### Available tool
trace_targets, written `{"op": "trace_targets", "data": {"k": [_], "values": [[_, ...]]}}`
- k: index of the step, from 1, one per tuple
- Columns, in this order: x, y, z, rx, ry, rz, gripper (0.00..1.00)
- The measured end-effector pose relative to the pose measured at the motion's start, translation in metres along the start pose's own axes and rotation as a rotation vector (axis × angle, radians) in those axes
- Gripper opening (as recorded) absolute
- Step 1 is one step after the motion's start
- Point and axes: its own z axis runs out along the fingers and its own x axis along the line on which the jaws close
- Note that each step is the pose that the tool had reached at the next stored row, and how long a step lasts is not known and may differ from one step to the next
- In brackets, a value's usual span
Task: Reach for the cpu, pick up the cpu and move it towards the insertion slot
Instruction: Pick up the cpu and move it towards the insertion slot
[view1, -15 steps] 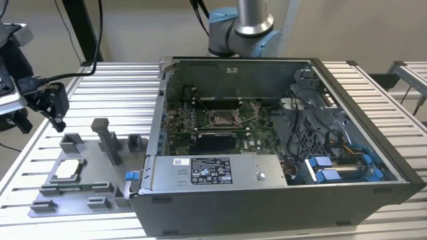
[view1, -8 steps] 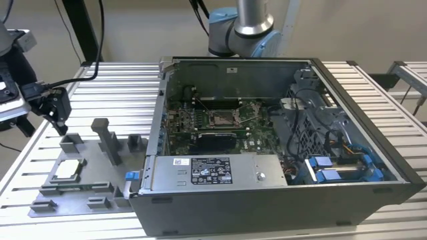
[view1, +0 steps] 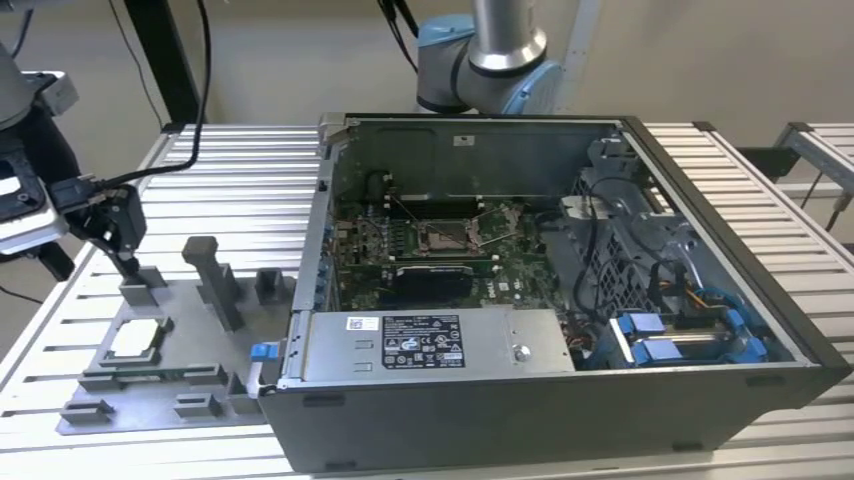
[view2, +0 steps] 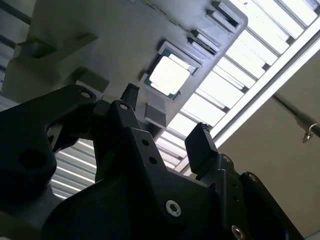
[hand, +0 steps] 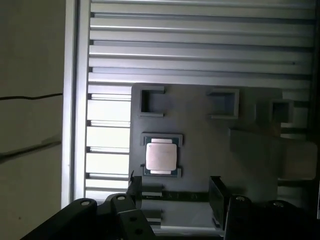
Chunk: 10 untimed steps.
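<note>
A robotics lab: opened computer case (view1: 534, 420) on slatted aluminium bench (view1: 240, 190) (robot arm (view1: 487, 60) behind).

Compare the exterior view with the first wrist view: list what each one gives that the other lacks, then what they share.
Exterior view: the open computer case, the insertion slot on its board, and arm joints behind the case. First wrist view: the pincer open, fingers apart with nothing between them, and a dark cable beyond the slatted table. Shared: the cpu lying in the grey fixture on that table.
</note>
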Motion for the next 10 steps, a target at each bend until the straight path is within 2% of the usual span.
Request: {"op": "trace_targets", "data": {"k": [10], "values": [[0.0023,-0.0004,0.0124,-0.0001,-0.0001,0.000,1.00]]}}
